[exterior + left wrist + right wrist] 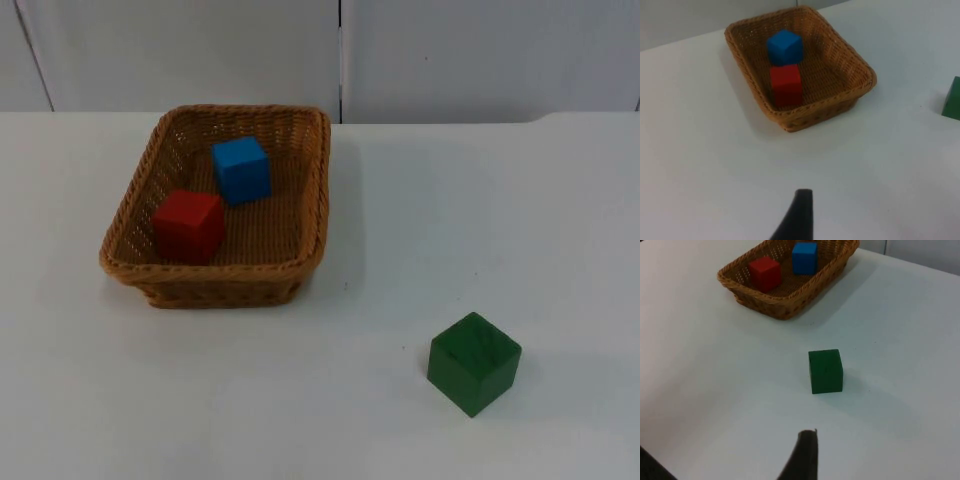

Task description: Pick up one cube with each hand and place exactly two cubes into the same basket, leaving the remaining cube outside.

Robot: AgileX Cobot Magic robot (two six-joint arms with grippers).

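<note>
Wicker basket (312, 215), woven and rectangular, upper left of the top view, holds matte red cube (188, 226) and blue cube (241, 170). Green cube (474, 362) sits on white worktop (500, 220), lower right. Cannot tell either claw's opening.
</note>
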